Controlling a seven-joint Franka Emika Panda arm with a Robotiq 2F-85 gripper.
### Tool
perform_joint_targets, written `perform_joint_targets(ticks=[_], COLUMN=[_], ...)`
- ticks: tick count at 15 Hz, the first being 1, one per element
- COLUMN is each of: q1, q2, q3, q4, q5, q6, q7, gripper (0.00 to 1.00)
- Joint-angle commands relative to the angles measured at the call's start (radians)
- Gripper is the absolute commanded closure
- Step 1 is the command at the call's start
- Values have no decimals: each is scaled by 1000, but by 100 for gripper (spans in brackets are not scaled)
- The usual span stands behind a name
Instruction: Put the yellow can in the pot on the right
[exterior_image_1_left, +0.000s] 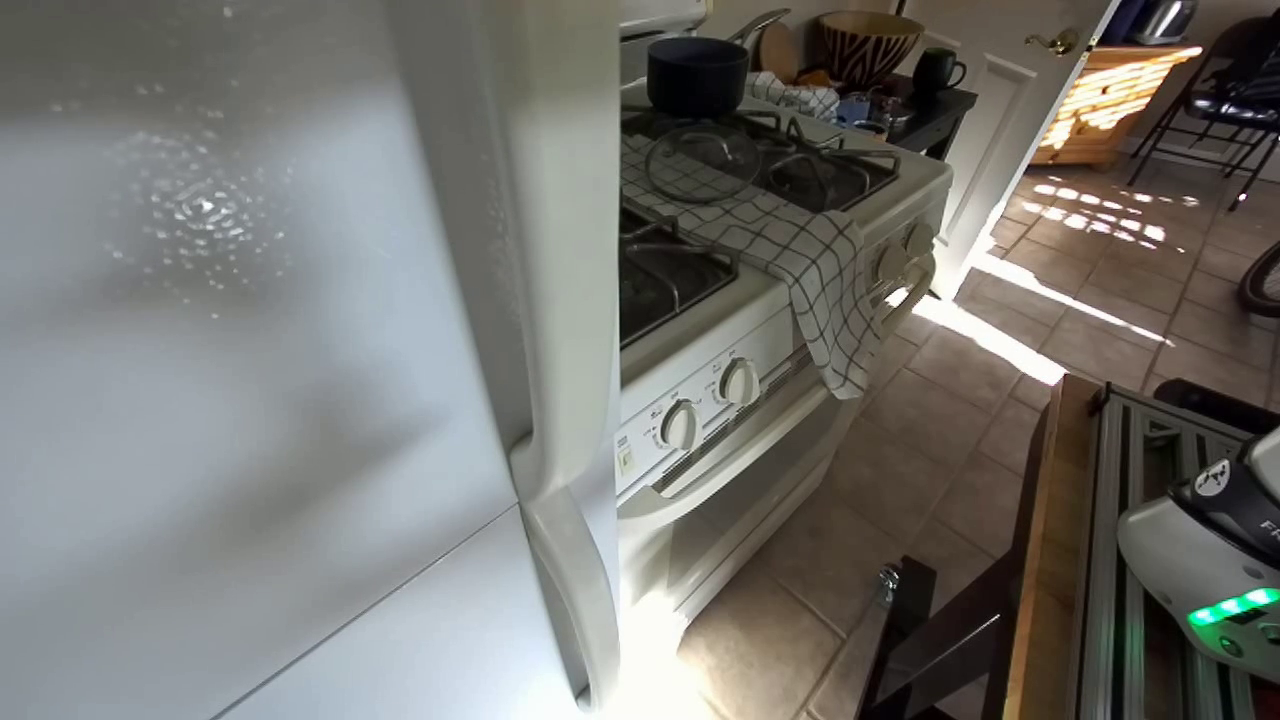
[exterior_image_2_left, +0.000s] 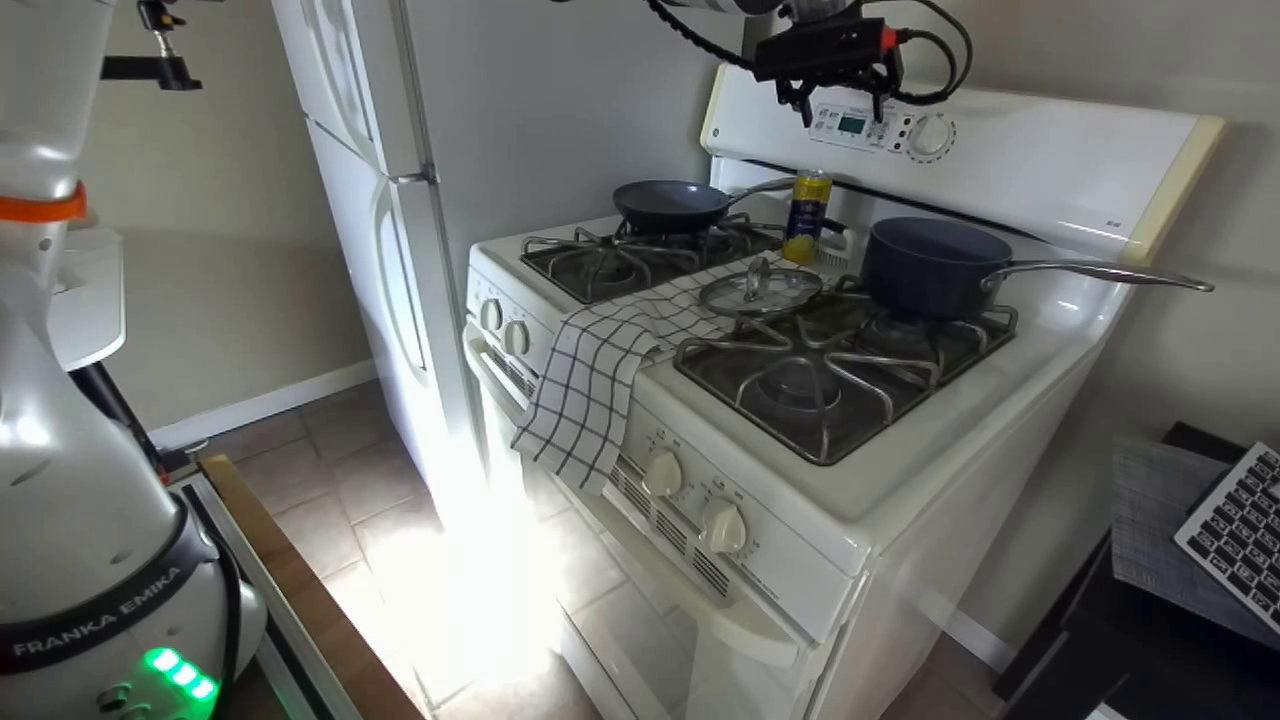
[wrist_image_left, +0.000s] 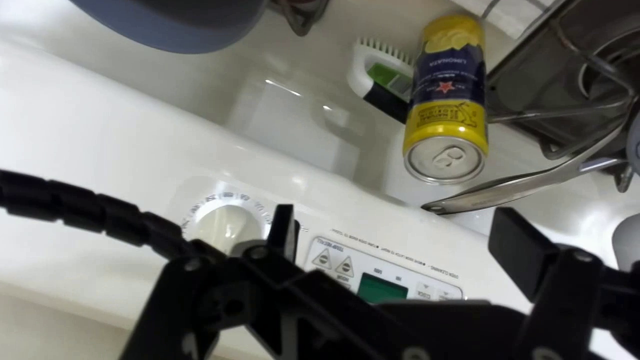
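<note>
The yellow can, with a dark blue band, stands upright at the back middle of the stove in an exterior view (exterior_image_2_left: 806, 218). It also shows in the wrist view (wrist_image_left: 446, 105). The dark blue pot (exterior_image_2_left: 930, 272) on the right stands on the back right burner, its metal handle pointing right. It also shows in another exterior view (exterior_image_1_left: 697, 80), and part of its side shows in the wrist view (wrist_image_left: 185, 30). My gripper (exterior_image_2_left: 841, 112) is open and empty, above and behind the can, before the stove's control panel. In the wrist view its fingers (wrist_image_left: 397, 230) are wide apart.
A frying pan (exterior_image_2_left: 668, 207) sits on the back left burner; its handle (wrist_image_left: 525, 187) reaches close to the can. A brush (wrist_image_left: 385, 75) lies beside the can. A glass lid (exterior_image_2_left: 765, 292) and a checked towel (exterior_image_2_left: 590, 380) lie in the middle. The back panel (exterior_image_2_left: 1060, 185) rises behind.
</note>
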Motion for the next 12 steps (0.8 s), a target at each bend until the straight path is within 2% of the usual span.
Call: perform_joint_targets(ticks=[1,3,4,9,12], q1=[0,-19,-10,-19,9], q2=[137,143,112,129,191], q3=[53,84,75,85,60], q4=[197,221,153,195,232], q5=[-10,9,-16,-12,-22], q6=[-128,-164,-112,-135,-73], q7=[88,72,71,71,182], gripper=[0,0,0,0,0])
